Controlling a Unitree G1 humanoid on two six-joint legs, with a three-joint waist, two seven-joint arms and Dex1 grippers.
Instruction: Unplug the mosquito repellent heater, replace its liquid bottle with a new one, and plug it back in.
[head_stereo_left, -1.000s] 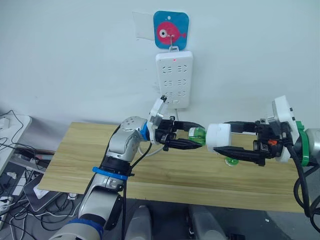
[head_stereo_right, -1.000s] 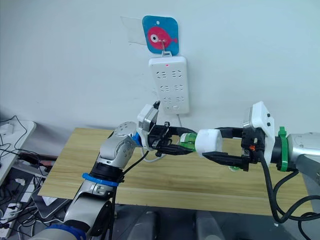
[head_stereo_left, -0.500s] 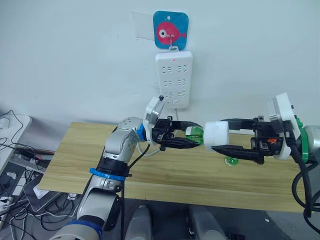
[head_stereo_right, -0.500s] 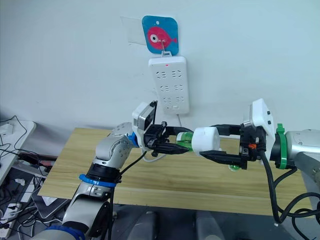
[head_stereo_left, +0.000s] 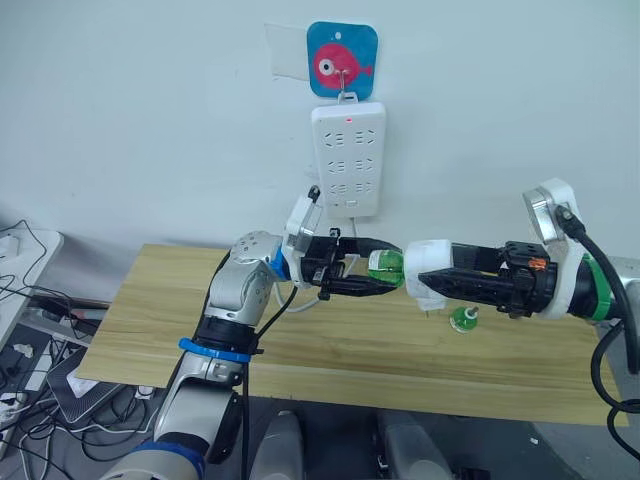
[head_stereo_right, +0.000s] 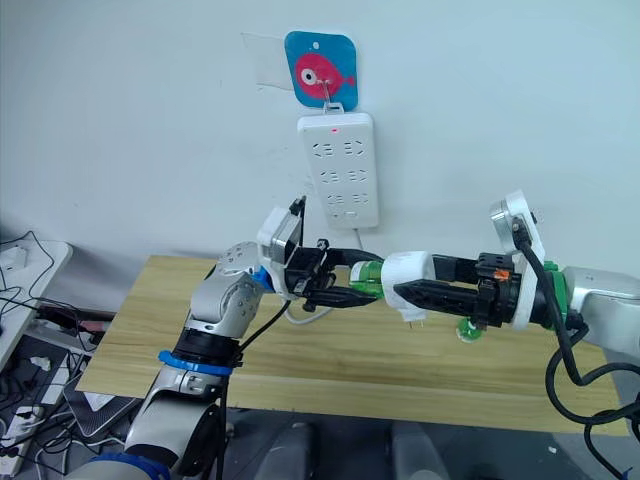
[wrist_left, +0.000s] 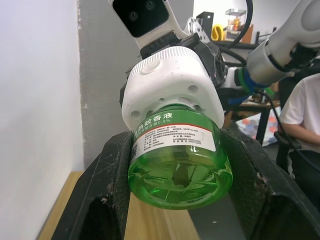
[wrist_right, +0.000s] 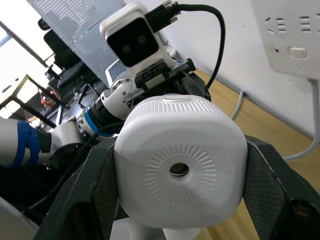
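My right gripper (wrist_right: 180, 172) is shut on the white mosquito repellent heater (head_stereo_left: 426, 276), held in the air above the wooden table (head_stereo_left: 180, 320). The heater's plug pins point down. My left gripper (head_stereo_left: 392, 270) is shut on a green liquid bottle (wrist_left: 177, 160) with a white label. The bottle's neck sits inside the heater's (wrist_left: 170, 85) underside, so the two meet end to end between my arms. The black fingers (wrist_left: 107, 190) press on both sides of the bottle.
A white power strip (head_stereo_left: 348, 158) hangs on the wall under a blue fish hook (head_stereo_left: 341, 60), its cord dropping to the table. A small green item (head_stereo_left: 462, 320) stands on the table under my right gripper. A seated person (wrist_left: 305, 125) shows in the left wrist view.
My right gripper has rolled about its axis and pushed left, turning the heater so its pins point down and keeping it against the bottle. My left arm has barely moved.
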